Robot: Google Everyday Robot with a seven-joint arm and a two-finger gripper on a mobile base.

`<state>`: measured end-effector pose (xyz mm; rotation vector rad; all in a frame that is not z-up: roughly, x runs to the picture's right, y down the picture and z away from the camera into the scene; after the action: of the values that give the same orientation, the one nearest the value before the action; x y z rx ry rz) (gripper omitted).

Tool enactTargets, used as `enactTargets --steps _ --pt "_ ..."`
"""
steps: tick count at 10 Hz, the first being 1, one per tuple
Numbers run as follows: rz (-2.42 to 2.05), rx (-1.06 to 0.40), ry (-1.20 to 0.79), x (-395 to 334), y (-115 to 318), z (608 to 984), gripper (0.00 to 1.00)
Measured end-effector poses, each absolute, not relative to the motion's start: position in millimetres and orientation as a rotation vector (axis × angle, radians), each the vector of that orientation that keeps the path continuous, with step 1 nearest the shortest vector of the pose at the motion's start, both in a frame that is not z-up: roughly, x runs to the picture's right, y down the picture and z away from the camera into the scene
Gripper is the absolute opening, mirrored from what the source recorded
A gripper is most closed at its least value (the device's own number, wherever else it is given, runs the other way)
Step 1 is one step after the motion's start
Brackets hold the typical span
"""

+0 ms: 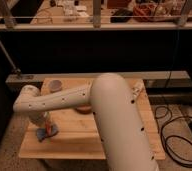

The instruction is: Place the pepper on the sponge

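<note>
My gripper (45, 126) hangs low over the front left part of the wooden table (79, 142), at the end of the white arm. It is shut on the pepper (51, 129), a small orange-red item that shows at its lower tip. Right under it lies the sponge (42, 134), a flat blue pad. The pepper is over the sponge's middle; whether they touch I cannot tell. The gripper's body hides part of the sponge.
A pale pinkish cup (55, 86) stands at the table's back left. A round brownish dish (83, 108) sits mid-table, mostly hidden behind the arm. A small pale object (137, 90) lies at the back right. Black cables (176, 132) lie on the floor to the right.
</note>
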<state>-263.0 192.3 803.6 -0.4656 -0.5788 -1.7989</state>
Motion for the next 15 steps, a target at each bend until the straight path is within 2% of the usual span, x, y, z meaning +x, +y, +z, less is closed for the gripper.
enactTargets --steps 15 --pt "-1.854 -0.461 -0.600 -263.0 196.4 806.8 0.10"
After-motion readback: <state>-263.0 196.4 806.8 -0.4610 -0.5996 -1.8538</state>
